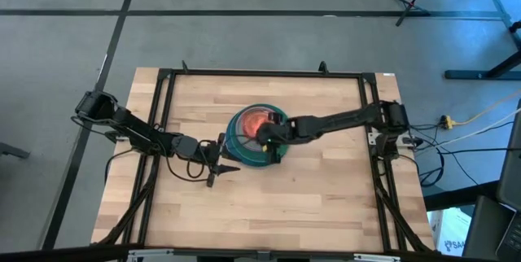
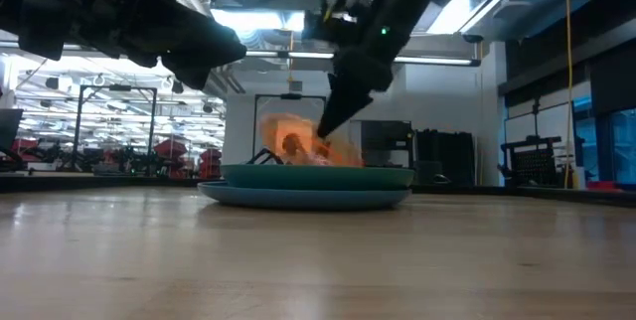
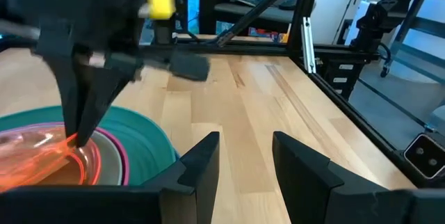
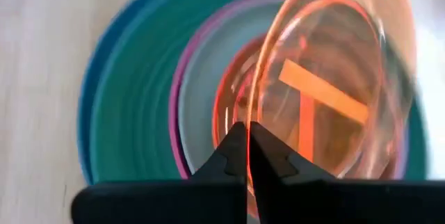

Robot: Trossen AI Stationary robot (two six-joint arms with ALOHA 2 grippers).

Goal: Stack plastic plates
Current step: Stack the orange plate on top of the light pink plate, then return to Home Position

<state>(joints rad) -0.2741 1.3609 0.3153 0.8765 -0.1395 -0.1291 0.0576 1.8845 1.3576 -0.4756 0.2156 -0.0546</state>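
Observation:
A stack of plates (image 1: 244, 150) sits mid-table: a blue plate at the bottom, a green one on it, then a magenta rim (image 4: 182, 78) and a pale teal plate. A translucent orange plate (image 4: 334, 78) stands tilted on top of the stack (image 2: 308, 186). My right gripper (image 4: 247, 151) is shut on its rim, over the stack (image 1: 264, 136). My left gripper (image 3: 243, 161) is open and empty, low above the table just left of the stack (image 1: 220, 158). Other plates in the stack are visible. My right gripper pinches the orange plate's rim (image 4: 259, 130) between its two fingertips (image 3: 75, 135), coming from above and slanting down from the table's right. The plate is tilted steeply (image 2: 293, 139), its held edge raised and its lower edge on the stack.
Bare wooden tabletop (image 1: 309, 205) lies all around the stack. A black metal frame (image 1: 260, 74) runs along the table's far and side edges. The left arm (image 1: 130, 128) reaches in from the left, the right arm (image 1: 342, 120) from the right.

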